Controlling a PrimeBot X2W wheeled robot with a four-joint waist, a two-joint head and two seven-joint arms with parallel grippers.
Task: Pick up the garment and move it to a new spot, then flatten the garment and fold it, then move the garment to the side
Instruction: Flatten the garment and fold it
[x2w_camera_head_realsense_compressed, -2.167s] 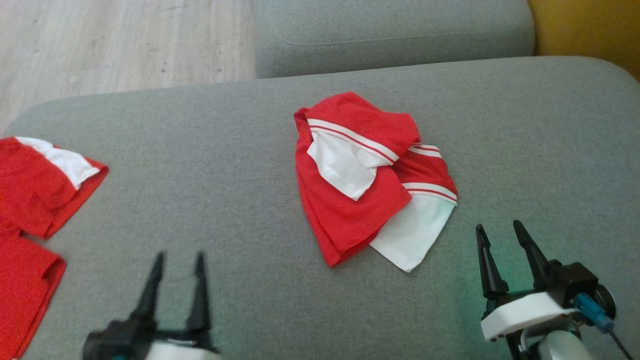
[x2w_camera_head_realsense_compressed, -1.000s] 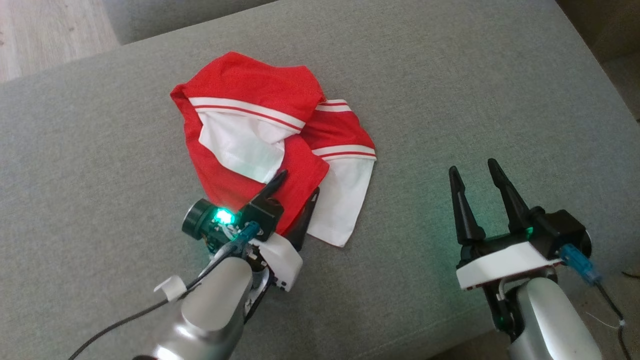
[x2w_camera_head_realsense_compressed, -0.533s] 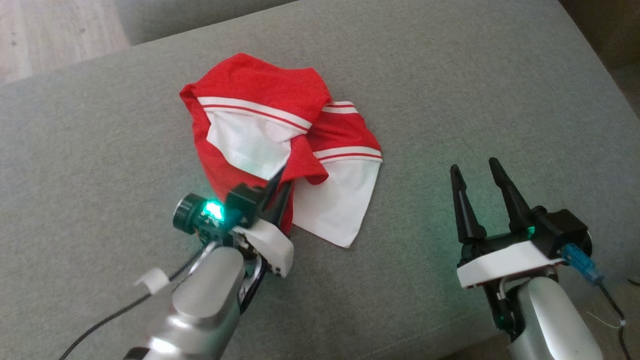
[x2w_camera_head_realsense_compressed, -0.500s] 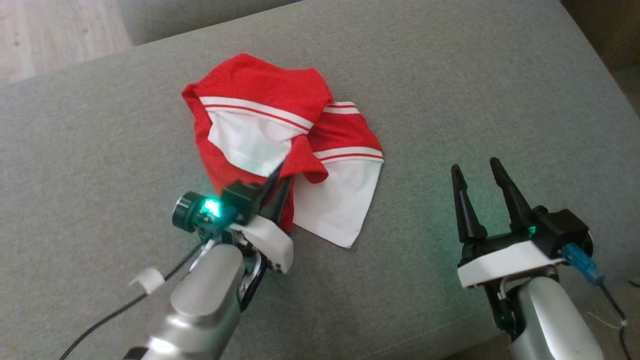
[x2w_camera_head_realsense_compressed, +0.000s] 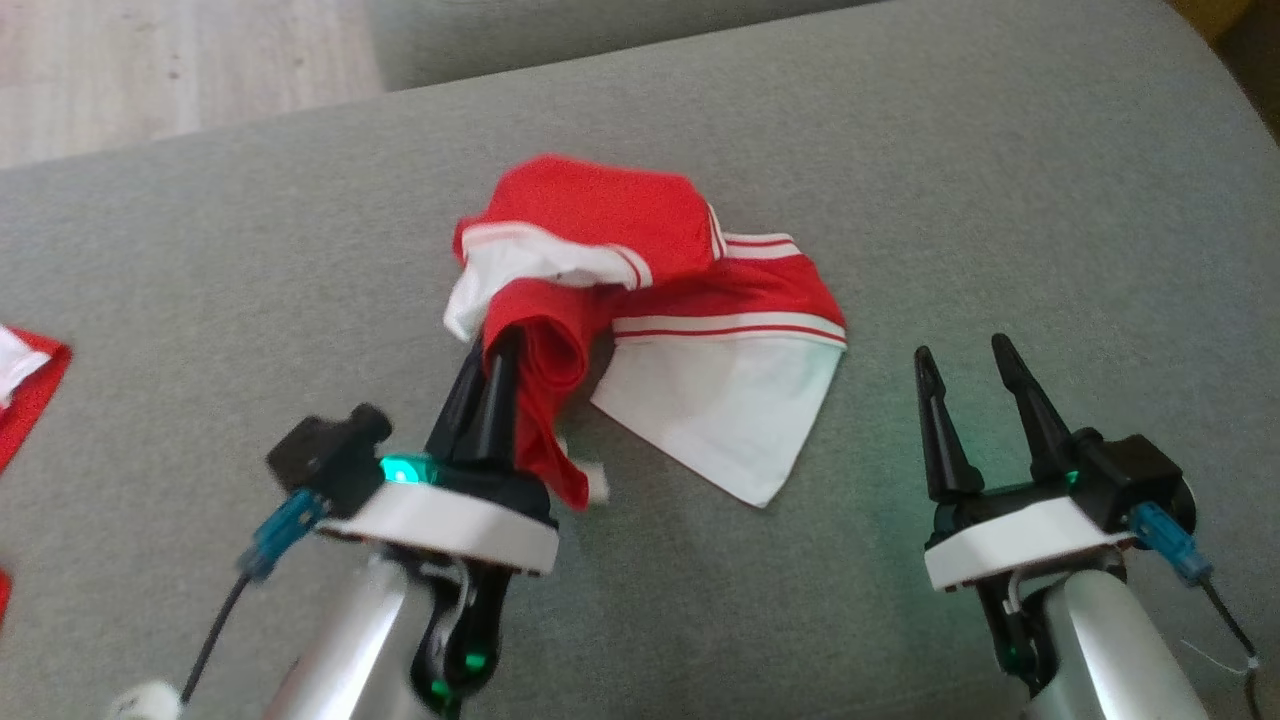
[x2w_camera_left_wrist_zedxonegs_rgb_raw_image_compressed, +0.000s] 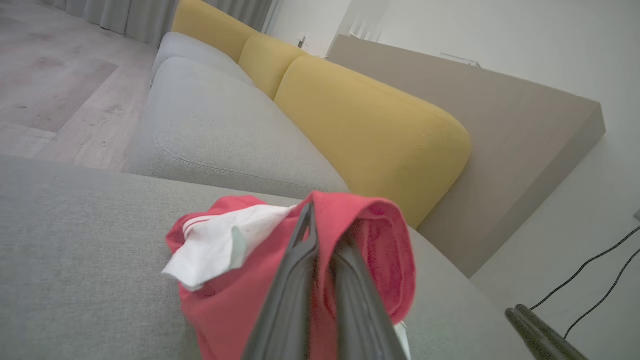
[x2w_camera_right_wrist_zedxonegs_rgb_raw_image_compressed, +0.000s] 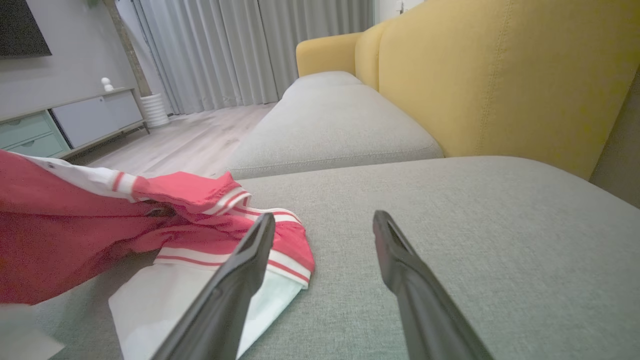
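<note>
The garment (x2w_camera_head_realsense_compressed: 720, 300) is laid mid-frame on the cushion (x2w_camera_head_realsense_compressed: 250, 300), long axis upper left to lower right, white corner pointed lower right. Its red fold is clamped by the left gripper (x2w_camera_head_realsense_compressed: 500, 345); the right gripper (x2w_camera_head_realsense_compressed: 962, 350) is spread.

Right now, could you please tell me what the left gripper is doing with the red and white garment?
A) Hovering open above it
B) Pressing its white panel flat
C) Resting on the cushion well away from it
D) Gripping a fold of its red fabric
D: the left gripper has its jaws shut on a red fold of the garment, held up off the cushion, while the right gripper stands open and apart.
</note>
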